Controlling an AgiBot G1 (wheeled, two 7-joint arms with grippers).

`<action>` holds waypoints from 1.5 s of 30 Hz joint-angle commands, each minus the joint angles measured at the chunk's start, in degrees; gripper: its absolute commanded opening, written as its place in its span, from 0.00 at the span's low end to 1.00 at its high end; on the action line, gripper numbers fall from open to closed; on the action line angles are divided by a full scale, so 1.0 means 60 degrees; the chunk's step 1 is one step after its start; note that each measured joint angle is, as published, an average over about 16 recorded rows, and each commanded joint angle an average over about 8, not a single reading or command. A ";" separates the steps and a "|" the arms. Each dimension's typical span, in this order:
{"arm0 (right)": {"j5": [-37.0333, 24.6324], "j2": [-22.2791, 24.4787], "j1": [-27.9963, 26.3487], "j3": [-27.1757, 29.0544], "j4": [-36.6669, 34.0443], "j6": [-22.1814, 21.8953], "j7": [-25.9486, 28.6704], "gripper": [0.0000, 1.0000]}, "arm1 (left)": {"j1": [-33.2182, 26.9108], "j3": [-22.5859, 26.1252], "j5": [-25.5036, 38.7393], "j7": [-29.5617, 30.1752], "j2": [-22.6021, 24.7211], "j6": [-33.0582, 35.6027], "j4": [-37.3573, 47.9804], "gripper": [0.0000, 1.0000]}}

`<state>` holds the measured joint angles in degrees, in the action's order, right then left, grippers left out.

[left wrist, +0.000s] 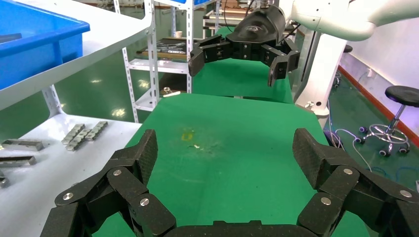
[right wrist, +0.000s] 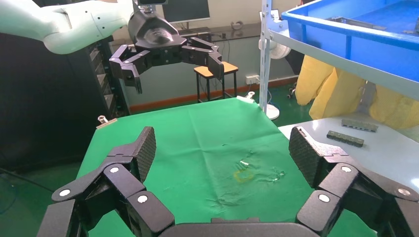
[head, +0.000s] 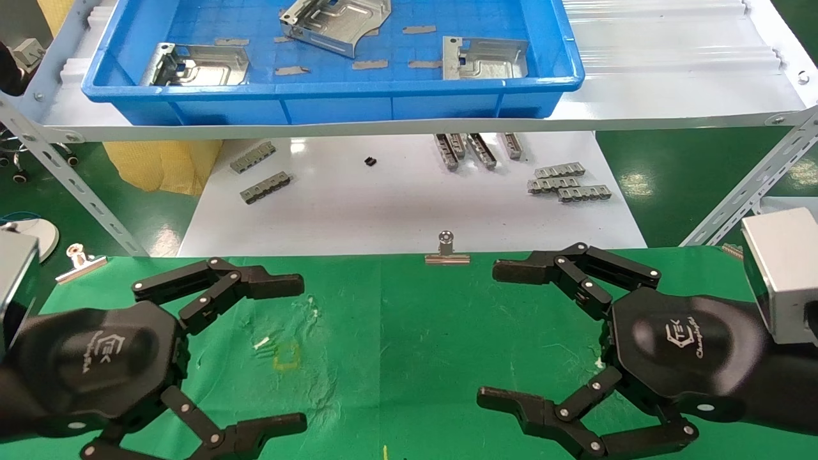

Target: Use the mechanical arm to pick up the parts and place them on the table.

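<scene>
Beyond both spread end effectors, parts lie in the bin.

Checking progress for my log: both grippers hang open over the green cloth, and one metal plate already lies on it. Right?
Not quite. The green cloth holds no metal plate; all three metal plates lie in the blue bin on the shelf, as the head view shows. The left gripper and right gripper do hang open over the cloth.
</scene>
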<state>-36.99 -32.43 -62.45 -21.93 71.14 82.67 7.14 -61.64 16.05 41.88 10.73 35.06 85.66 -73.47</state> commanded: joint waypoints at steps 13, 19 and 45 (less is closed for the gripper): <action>0.0000 0.0000 0.0000 0.0000 0.0000 0.0000 0.0000 1.00 | 0.0000 0.0000 0.0000 0.0000 0.0000 0.0000 0.0000 1.00; 0.0000 0.0000 0.0000 0.0000 0.0000 0.0000 0.0000 1.00 | 0.0000 0.0000 0.0000 0.0000 0.0000 0.0000 0.0000 1.00; 0.0000 0.0000 0.0000 0.0000 0.0000 0.0000 0.0000 0.99 | 0.0000 0.0000 0.0000 0.0000 0.0000 0.0000 0.0000 1.00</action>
<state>-36.99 -32.43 -62.45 -21.93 71.14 82.67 7.14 -61.64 16.05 41.88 10.73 35.06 85.66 -73.47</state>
